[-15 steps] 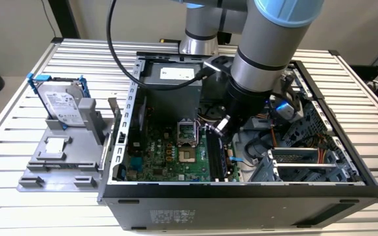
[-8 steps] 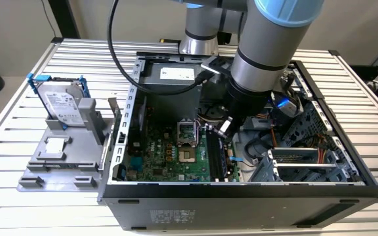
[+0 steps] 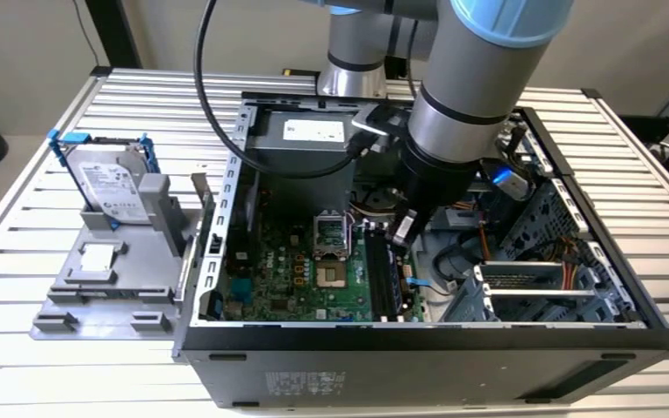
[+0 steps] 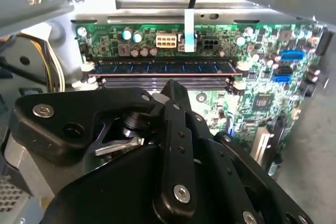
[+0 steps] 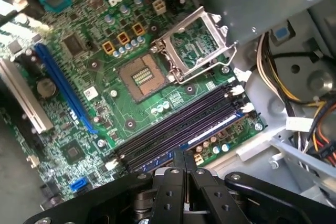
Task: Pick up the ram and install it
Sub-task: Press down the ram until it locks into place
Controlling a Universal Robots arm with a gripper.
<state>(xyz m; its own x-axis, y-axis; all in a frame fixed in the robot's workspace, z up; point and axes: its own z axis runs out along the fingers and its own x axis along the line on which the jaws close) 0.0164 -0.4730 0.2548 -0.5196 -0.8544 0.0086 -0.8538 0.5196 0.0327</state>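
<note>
The arm reaches down into an open computer case that lies on a slatted metal table. In the exterior view the gripper hangs low inside the case, just above the long black slots on the green motherboard.

In the first wrist view the two fingers stand pressed together with no gap between them, so the gripper is closed and nothing is seen held. Their tips sit right at the edge of the row of slots, close above the one nearest to them.

In the second wrist view the ram lies along a slot at the far side of the row, a long dark stick with a line of chips on its face. White clips sit at its ends. The black slots between the stick and the gripper body show as dark parallel bars.

The open processor socket with its raised metal frame is beside the slots in the first wrist view.

Off to the exterior view's left, right beside the case, a hard drive in a blue-handled frame stands on a grey holder on the table.
</note>
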